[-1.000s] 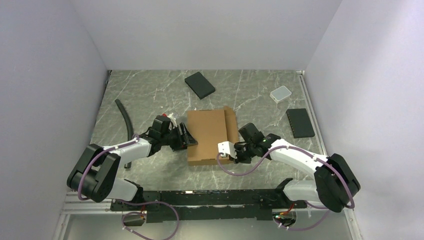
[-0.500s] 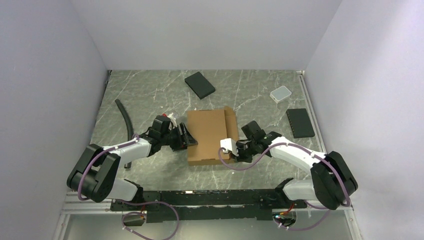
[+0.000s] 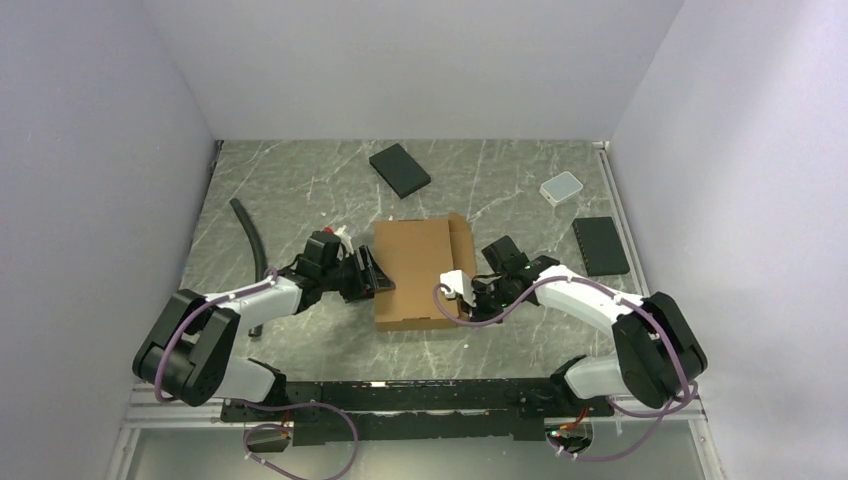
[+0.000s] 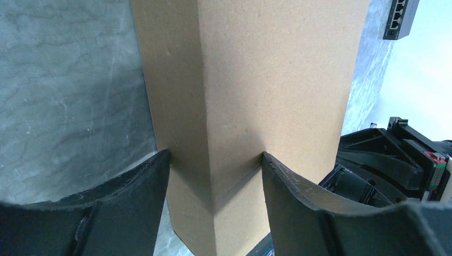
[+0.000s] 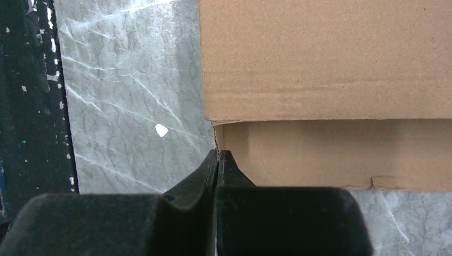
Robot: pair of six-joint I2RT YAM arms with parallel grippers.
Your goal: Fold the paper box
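Note:
The paper box [image 3: 415, 270] lies in the middle of the table as a shallow brown cardboard box with its lid down. My left gripper [image 3: 374, 272] is at its left edge. In the left wrist view the open fingers [image 4: 152, 181] straddle the cardboard [image 4: 256, 80] edge, one by the side wall and one by the lid, so the left gripper [image 4: 214, 156] does not grip the box yet. My right gripper [image 3: 468, 298] is at the box's near right side. It is shut, and in the right wrist view its tips [image 5: 217, 153] touch the corner where a lower flap [image 5: 330, 154] sticks out under the lid.
Two flat black slabs lie at the back centre [image 3: 400, 170] and at the right [image 3: 600, 245]. A small translucent container [image 3: 561, 187] stands at the back right. A curved black hose [image 3: 250, 235] lies on the left. The arms' black rail [image 3: 400, 395] runs along the near edge.
My right gripper has turned a little in place. The left gripper and the box have stayed in place.

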